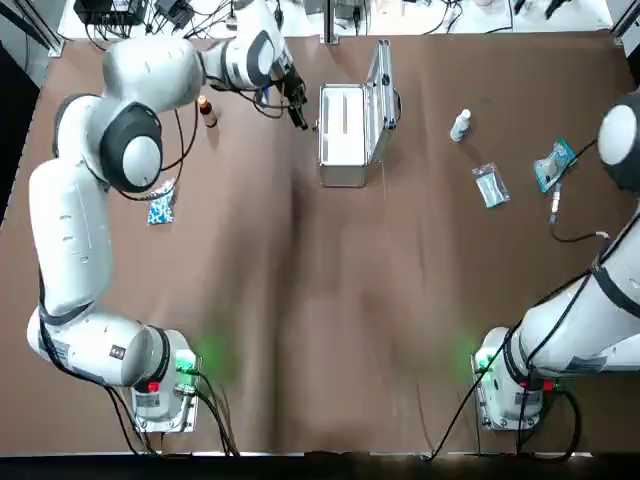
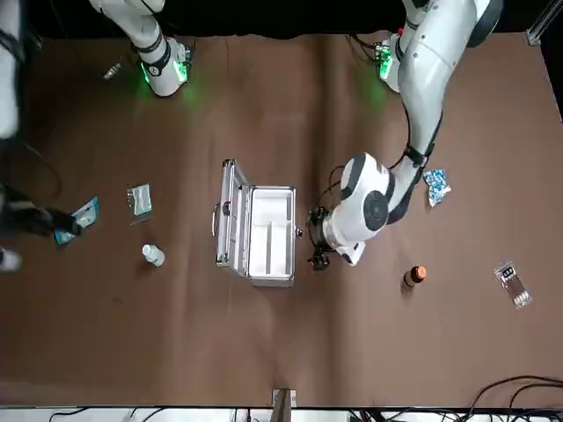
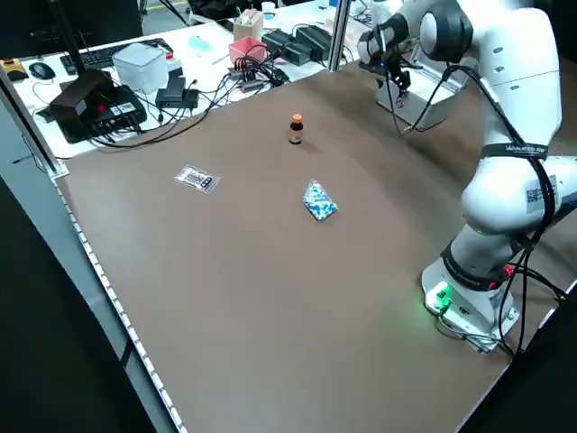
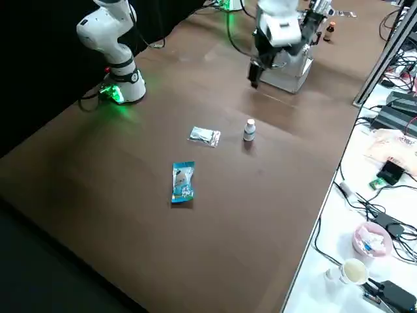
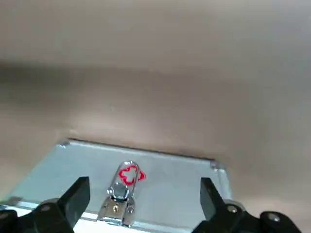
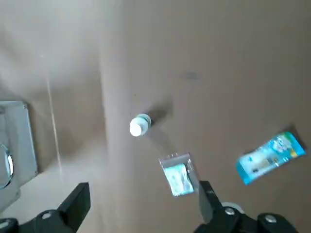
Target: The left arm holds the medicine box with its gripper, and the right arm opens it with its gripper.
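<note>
Box (image 1: 341,125) open, lid upright: opening looks done. Left gripper (image 1: 299,112) just beside it, seemingly not touching; right gripper (image 6: 142,189) well apart. Both have fingers wide.

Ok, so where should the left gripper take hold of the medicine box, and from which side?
Probably the low latch-side wall, from the robot's left, where the open left gripper hovers. The medicine box is open, its lid standing upright along the robot's-right edge, so that side is blocked. Pinch the thin rim beside the latch, one finger inside. The right gripper is off by a sachet.
</note>
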Action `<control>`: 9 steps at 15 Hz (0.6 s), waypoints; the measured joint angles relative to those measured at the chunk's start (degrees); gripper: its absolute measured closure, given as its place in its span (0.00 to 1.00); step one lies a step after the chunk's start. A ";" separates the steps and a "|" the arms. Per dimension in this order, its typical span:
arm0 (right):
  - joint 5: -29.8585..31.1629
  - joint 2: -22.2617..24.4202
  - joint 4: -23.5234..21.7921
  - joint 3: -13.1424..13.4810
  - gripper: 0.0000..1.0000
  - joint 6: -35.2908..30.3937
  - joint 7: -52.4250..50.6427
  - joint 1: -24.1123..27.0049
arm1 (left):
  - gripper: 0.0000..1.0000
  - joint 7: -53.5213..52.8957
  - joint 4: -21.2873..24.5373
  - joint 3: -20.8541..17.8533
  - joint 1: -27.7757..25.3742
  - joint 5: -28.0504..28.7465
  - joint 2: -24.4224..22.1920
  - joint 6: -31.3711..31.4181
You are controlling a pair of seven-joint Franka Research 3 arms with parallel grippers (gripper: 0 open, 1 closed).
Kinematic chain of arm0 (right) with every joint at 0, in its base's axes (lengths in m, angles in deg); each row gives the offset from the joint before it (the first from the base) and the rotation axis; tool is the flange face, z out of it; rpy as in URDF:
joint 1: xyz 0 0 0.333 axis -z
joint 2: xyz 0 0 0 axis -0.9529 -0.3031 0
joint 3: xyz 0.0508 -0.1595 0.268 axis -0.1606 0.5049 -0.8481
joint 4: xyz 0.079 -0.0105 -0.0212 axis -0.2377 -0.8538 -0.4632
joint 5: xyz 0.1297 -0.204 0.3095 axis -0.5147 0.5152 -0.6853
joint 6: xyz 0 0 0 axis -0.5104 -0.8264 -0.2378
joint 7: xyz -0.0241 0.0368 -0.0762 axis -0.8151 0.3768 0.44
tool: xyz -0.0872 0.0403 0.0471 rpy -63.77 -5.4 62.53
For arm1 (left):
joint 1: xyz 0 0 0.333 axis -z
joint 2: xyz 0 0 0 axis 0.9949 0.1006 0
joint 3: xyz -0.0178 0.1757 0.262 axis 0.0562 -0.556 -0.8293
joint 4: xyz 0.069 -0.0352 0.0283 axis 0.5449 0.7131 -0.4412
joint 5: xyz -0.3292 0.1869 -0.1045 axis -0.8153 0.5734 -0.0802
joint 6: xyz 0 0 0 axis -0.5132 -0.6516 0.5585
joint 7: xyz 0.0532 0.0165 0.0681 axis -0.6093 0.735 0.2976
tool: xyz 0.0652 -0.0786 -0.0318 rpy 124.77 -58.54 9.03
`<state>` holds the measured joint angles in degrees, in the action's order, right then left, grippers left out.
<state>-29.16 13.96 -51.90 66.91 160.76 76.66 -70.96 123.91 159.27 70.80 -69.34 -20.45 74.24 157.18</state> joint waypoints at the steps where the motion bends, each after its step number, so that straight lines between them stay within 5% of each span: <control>1: 0.01 1.59 -0.03 0.00 0.01 -1.06 0.00 0.68 | 0.00 0.00 -0.12 -0.02 -1.19 0.99 -0.84 -2.11; 6: 3.86 6.73 -0.68 -0.27 0.01 -1.68 0.01 1.38 | 0.00 -3.76 -0.34 0.02 -6.37 7.05 -4.20 -10.67; 9: 5.83 11.38 -5.87 -1.02 0.01 0.33 0.05 -0.32 | 0.00 -11.61 -0.65 0.04 -6.53 10.01 -7.60 -15.65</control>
<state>-23.33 25.35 -57.78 65.89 161.09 76.71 -71.29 112.30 158.62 70.83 -75.87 -10.44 66.64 141.53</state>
